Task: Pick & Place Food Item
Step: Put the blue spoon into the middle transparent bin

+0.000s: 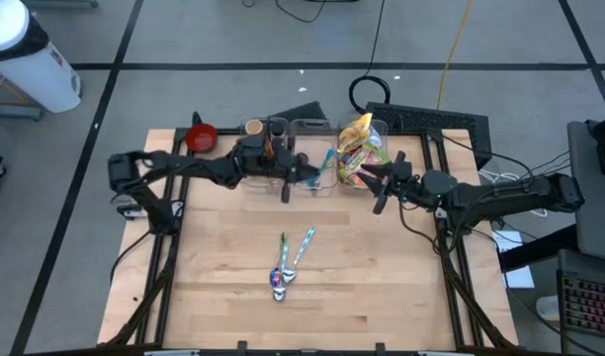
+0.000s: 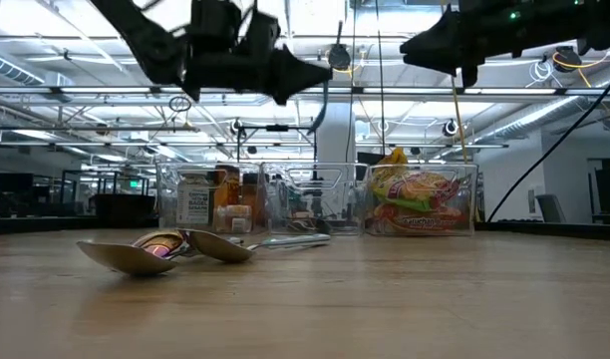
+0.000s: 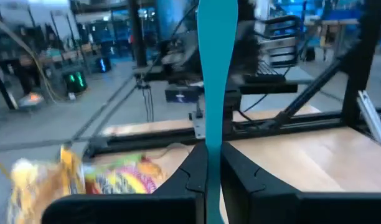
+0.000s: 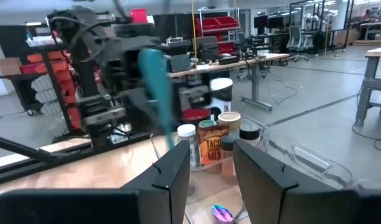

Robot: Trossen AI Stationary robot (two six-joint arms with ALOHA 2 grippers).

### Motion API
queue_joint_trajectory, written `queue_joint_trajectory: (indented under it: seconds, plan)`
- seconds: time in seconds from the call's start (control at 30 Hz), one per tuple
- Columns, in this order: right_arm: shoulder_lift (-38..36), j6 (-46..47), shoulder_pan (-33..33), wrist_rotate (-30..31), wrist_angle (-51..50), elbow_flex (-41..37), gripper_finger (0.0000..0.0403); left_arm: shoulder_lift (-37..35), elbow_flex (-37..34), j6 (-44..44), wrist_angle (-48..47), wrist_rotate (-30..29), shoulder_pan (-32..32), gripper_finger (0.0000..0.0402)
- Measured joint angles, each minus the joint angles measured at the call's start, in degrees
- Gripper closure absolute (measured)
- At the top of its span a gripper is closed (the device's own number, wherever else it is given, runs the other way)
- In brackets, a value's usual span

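Your left gripper (image 1: pixel 312 175) sits at upper centre of the high view, over the clear bins (image 1: pixel 309 129), its fingers (image 3: pixel 193 177) clamped on a teal spoon handle (image 3: pixel 215 74) that stands upright between them. Your right gripper (image 1: pixel 370 174) hovers just right of it, beside the snack bags (image 1: pixel 358 148) in the right-hand bin, fingers (image 4: pixel 172 171) parted narrowly and holding nothing. Three spoons (image 1: pixel 286 267) lie in a pile on the table (image 1: pixel 382 287), lower centre. The red bowl (image 1: pixel 201 137) is at the table's upper left.
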Motion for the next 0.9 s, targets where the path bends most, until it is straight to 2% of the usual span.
queue_joint_trajectory:
  seconds: [0.1, 0.23, 0.37, 0.5, 0.6, 0.8, 0.9]
  plan:
    - [0.0, 0.0, 0.0, -1.3, -0.4, 0.0, 0.0287, 3.4, 0.0, -2.8, 4.4, 0.5, 2.5, 0.0383]
    - [0.0, 0.0, 0.0, -1.5, -0.3, 0.0, 0.0287, 4.4, 0.0, -6.0, 4.9, -0.9, 6.2, 0.0383]
    - [0.0, 0.0, 0.0, -1.5, -0.1, 0.0, 0.0287, 4.4, 0.0, -11.9, 4.4, -6.0, 8.5, 0.0383]
    - [0.1, -0.7, 0.0, -1.4, 1.1, 0.0, 0.0287, 4.4, 0.0, -13.1, 1.2, -11.1, 7.0, 0.0383]
    - [0.5, -0.7, 0.0, -1.4, 2.4, 0.0, 0.0287, 4.5, 0.0, -13.4, 1.4, -15.9, 5.0, 0.0383]
    - [1.4, -0.6, 0.0, -1.4, 3.5, 0.0, 0.0287, 4.5, 0.0, -14.3, 1.0, -33.5, 0.7, 0.0382]
    - [1.5, -0.6, 0.0, -1.4, 3.5, 0.0, 0.0287, 4.5, 0.0, -18.0, -0.1, -38.7, 0.0, 0.0371]
